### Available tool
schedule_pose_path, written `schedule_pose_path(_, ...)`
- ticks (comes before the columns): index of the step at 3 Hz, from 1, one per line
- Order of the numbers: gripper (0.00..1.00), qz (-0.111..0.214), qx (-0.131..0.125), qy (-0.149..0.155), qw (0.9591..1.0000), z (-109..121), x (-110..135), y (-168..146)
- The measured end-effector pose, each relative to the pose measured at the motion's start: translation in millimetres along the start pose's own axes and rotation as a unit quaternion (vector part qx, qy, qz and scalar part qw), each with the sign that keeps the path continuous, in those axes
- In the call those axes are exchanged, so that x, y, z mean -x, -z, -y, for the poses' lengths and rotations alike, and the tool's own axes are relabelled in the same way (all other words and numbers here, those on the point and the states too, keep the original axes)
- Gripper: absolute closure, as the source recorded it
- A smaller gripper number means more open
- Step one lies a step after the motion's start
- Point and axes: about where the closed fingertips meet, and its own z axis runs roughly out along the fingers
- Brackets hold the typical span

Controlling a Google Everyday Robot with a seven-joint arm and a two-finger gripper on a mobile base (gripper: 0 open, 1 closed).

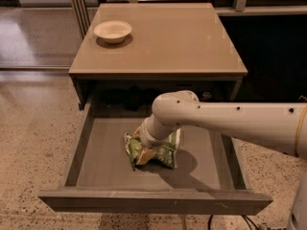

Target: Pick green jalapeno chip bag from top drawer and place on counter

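Observation:
The green jalapeno chip bag (164,153) lies crumpled on the flat bottom of the open top drawer (103,164), near its middle. My white arm reaches in from the right, and my gripper (143,155) is down inside the drawer, on the left part of the bag and touching it. The arm's wrist hides the top of the bag. The tan counter (172,37) is above and behind the drawer.
A small white bowl (112,31) stands on the counter's far left corner. The drawer's front panel (153,201) sticks out toward me over the speckled floor (33,128). A dark wall is at the right.

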Motion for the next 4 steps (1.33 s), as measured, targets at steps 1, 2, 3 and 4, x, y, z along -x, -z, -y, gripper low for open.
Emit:
schedule_pose_path(1,0.65,0.000,0.000,0.000,1.0000,0,0,0)
schedule_pose_path(2,0.89,0.009,-0.003,0.000,1.0000,-1,1,1)
schedule_pose_path(3,1.00,0.042,-0.030,0.010,0.9986,5,23,27)
schedule_pose_path(4,1.00,0.043,-0.031,0.011,0.9985,4,22,25)
